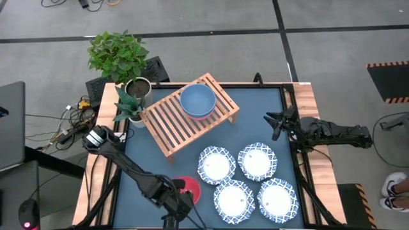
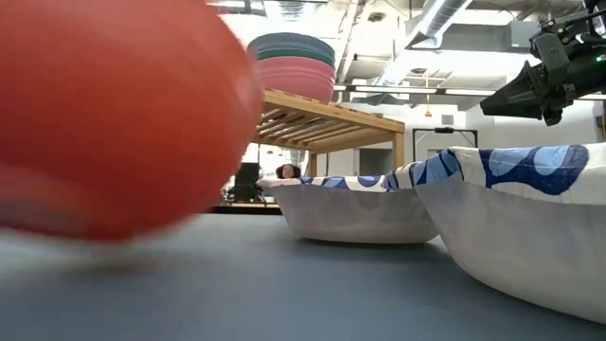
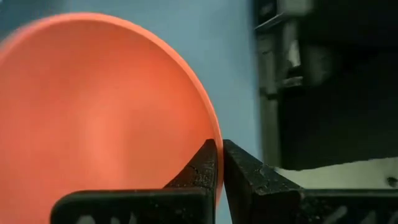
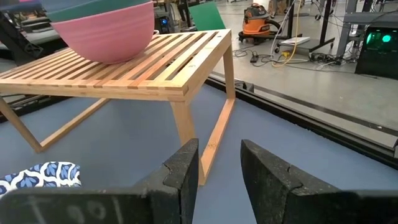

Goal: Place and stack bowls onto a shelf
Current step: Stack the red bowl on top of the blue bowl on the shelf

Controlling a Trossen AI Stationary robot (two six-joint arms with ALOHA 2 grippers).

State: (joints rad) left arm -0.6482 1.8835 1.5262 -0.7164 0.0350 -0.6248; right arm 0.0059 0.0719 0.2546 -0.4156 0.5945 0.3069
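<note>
A red bowl is at the table's near edge, left of centre, and fills the left wrist view. My left gripper is shut on it. The shelf, made of light wooden slats, stands on its legs at the table's far middle. On it sits a stack of bowls: pink at the bottom, grey-blue on top. Several white dishes with blue rims rest on their bases at the near right. My right gripper waits open at the right edge. My left gripper pinches the red bowl's rim, one finger inside the bowl and one outside. The fingers slant down onto it from above. In the low view the bowl sits low over the tabletop; I cannot tell whether its base is clear of it.
A metal plant pot and leafy plants stand at the far left corner, beside the shelf. The white dishes crowd the near right. Bare blue tabletop lies between the shelf and the red bowl.
</note>
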